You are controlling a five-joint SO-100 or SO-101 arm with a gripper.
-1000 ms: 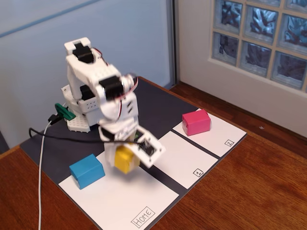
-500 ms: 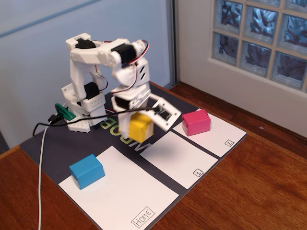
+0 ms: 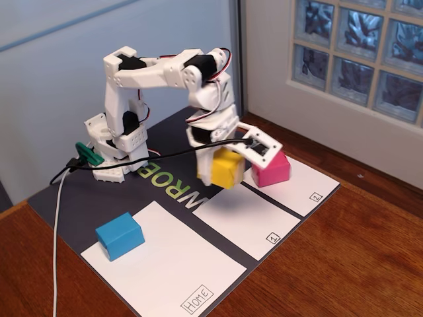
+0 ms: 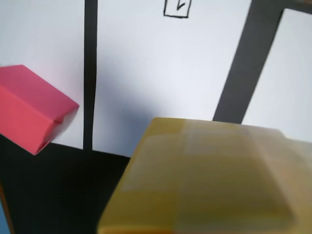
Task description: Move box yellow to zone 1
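My jaws clamped on the box yellow, box held clear above zone 1, pink box just beside.

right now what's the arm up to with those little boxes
The white arm's gripper is carrying the yellow box in the air, above the far end of the panel marked 1, close to the pink box. The pink box sits on the panel marked 2, and the blue box rests on the Home panel. In the wrist view the yellow box fills the foreground with panel 1 below it, so it has not yet been set down.
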